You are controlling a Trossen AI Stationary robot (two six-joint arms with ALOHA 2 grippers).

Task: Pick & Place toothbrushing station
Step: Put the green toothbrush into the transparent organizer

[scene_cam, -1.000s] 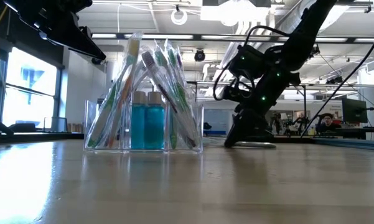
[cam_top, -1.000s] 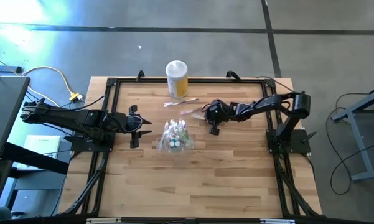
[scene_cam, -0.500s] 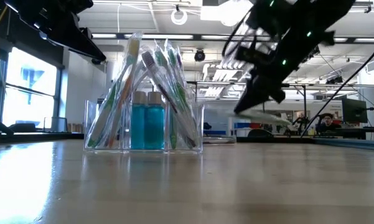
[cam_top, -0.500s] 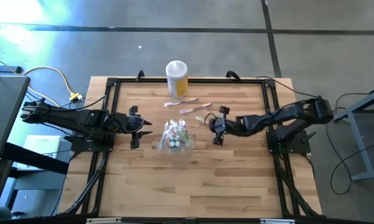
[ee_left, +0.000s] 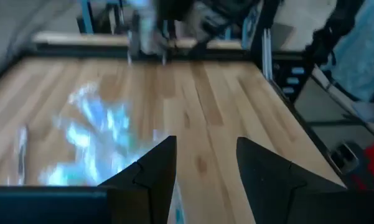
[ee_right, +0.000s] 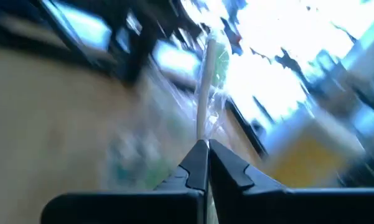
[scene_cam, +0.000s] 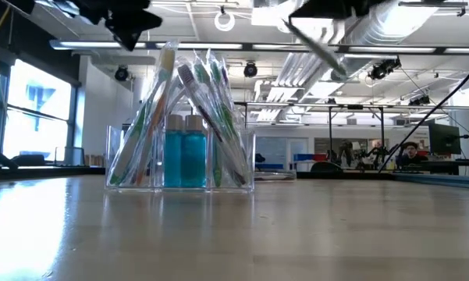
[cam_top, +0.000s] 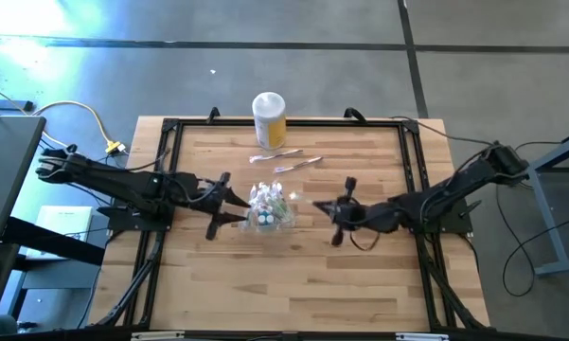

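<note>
The toothbrushing station (cam_top: 268,210) looks light and rigid but probably slick, being thin clear plastic, and top-heavy with everything leaning inside, so I'd pinch a side wall low down, not the contents. It's a see-through box holding wrapped toothbrushes (scene_cam: 158,109) propped tent-style over two blue bottles (scene_cam: 183,152), sitting mid-tabletop (cam_top: 293,275), in front of the yellow jar (cam_top: 269,118). The left pincer (cam_top: 229,201) hangs just beside the station, fingers apart and empty. On the station's other side, the right pincer (cam_top: 338,210) is clamped on a wrapped toothbrush (ee_right: 205,87).
</note>
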